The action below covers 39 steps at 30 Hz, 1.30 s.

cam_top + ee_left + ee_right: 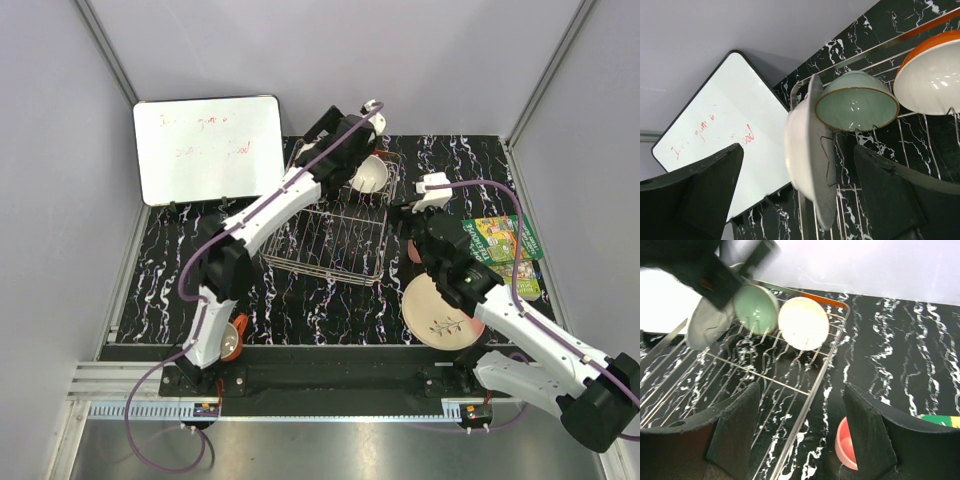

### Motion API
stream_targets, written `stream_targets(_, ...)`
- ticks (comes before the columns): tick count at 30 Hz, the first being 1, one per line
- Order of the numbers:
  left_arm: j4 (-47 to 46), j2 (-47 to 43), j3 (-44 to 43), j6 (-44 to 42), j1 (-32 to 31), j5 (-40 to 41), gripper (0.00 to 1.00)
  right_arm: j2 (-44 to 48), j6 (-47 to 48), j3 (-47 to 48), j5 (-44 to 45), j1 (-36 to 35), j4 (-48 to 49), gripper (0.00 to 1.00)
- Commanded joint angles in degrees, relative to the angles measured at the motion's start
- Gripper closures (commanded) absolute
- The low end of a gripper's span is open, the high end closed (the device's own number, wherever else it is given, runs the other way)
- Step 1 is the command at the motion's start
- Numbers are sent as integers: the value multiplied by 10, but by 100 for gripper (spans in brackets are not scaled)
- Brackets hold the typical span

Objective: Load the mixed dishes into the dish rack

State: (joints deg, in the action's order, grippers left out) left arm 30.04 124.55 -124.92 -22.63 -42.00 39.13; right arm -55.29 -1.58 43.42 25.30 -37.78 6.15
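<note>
Black marble table (160, 280) holds the dish rack (330, 245), white plate (800, 135) on edge in it between the left gripper (797, 155)'s spread fingers, best withdrawn straight without clipping it; right gripper (800, 387) hovers spread, empty, near the small pink cup (847, 445).

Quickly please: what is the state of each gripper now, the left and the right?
Left gripper: open, gripping nothing; the white plate shows on edge in front of it.
Right gripper: open, empty.
</note>
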Motion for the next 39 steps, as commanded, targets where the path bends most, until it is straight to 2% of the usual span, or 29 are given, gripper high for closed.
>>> stream_targets(1, 0, -119, 20, 3, -3, -21, 1, -6, -4, 16, 97, -6, 4, 25)
stream_targets(4, 19, -184, 76, 6, -1, -35, 1, -1, -25, 52, 141, -6, -77, 27)
stream_targets(5, 22, -223, 112, 7, 2, -41, 1, -2, -38, 66, 148, -6, -156, 28)
stream_targets(7, 34, -264, 153, 14, 12, -61, 1, 2, -96, 112, 147, -6, -247, 29)
stream_targets(8, 41, -300, 190, 15, 25, -76, 1, 6, -124, 126, 143, -6, -335, 29)
stream_targets(10, 69, -333, 241, 28, 47, -102, 1, 24, -219, 153, 124, -6, -447, 30)
stream_targets(14, 91, -398, 339, 51, 142, -177, 1, 40, -410, 173, 107, -6, -598, 29)
stream_targets(16, 89, -414, 394, 56, 182, -200, 1, 40, -448, 171, 75, -5, -644, 29)
stream_targets(18, 83, -421, 426, 54, 198, -230, 1, 29, -486, 163, 40, -5, -666, 26)
stream_targets(21, 46, -433, 509, 23, 210, -227, 2, 17, -517, 156, 5, -5, -704, 23)
stream_targets(24, 16, -442, 556, -1, 220, -230, 2, 24, -532, 139, -9, -5, -716, 22)
stream_targets(30, 5, -425, 601, -22, 224, -274, 6, 26, -539, 116, -18, -5, -698, 22)
stream_targets(39, 8, -398, 610, -19, 224, -343, 7, 7, -506, 100, -36, -6, -654, 21)
